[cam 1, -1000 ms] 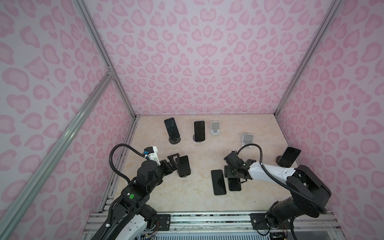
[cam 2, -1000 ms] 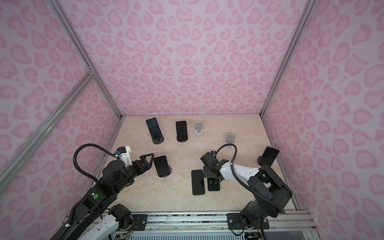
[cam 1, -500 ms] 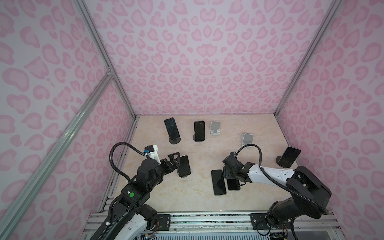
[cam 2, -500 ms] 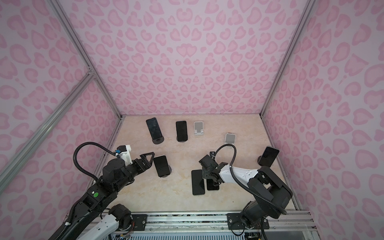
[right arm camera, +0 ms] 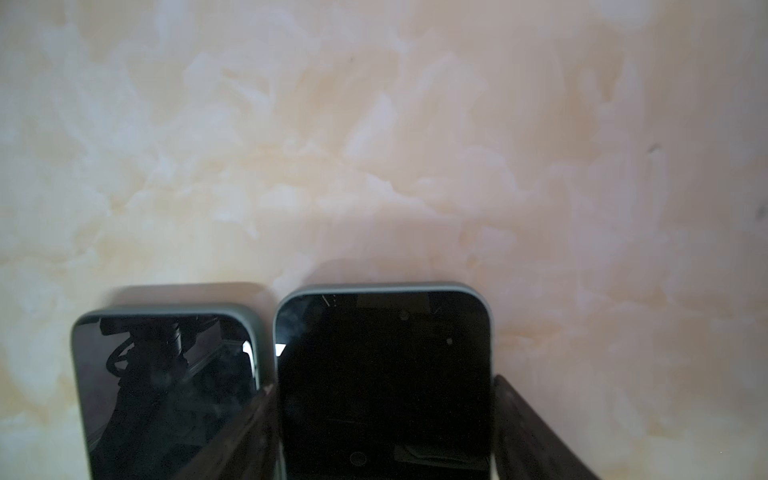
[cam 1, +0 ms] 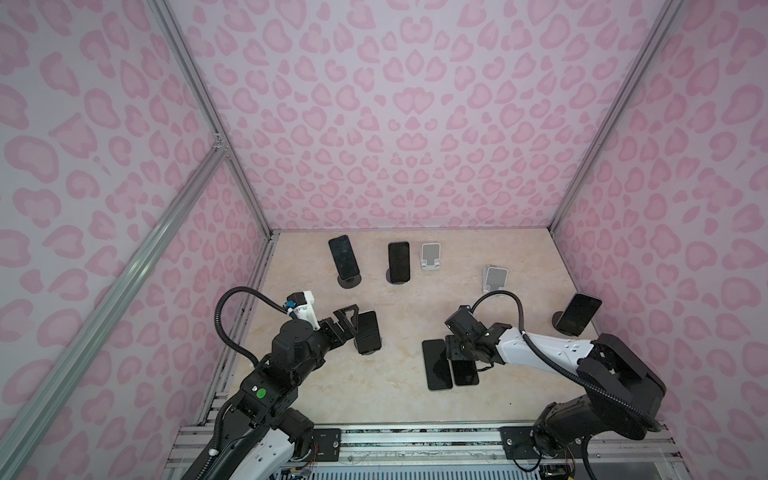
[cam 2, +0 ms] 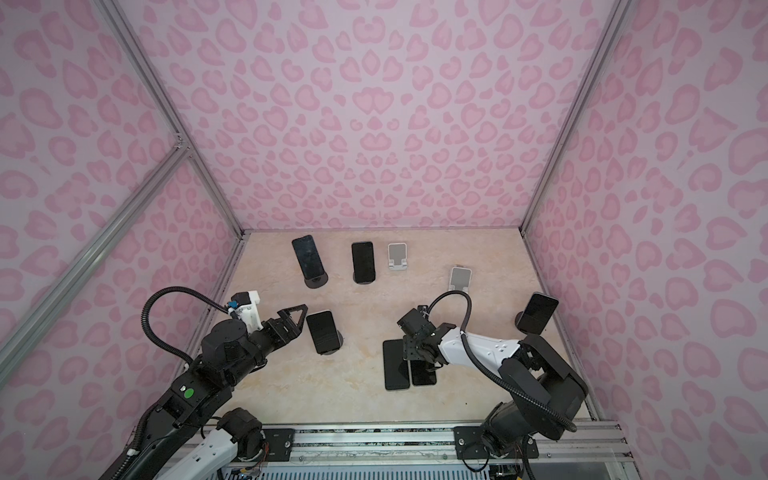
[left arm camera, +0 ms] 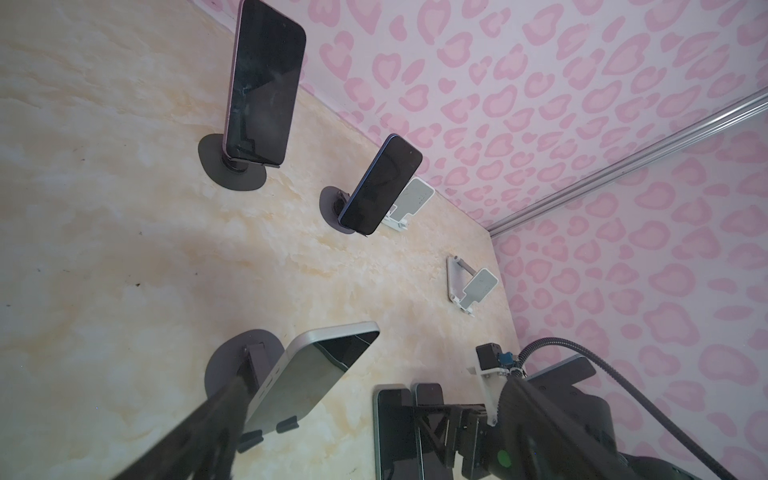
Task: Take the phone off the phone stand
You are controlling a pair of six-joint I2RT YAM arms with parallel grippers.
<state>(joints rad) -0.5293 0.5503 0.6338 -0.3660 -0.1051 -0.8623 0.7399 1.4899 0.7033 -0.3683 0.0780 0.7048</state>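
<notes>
Lowest on the floor in both top views, right of centre, the right gripper (right arm camera: 383, 381) straddles a flat phone (cam 1: 466, 374), one finger along each long edge; whether it squeezes cannot be told. A second flat phone (cam 1: 436, 365) lies just beside it, on the left. Left of centre, the left gripper (cam 1: 351, 326) gapes wide just beside the silver phone (cam 1: 368, 332), which leans on its dark round stand (left arm camera: 226, 357). Higher up are more propped phones (cam 1: 399, 261) and white stands (cam 1: 430, 254).
</notes>
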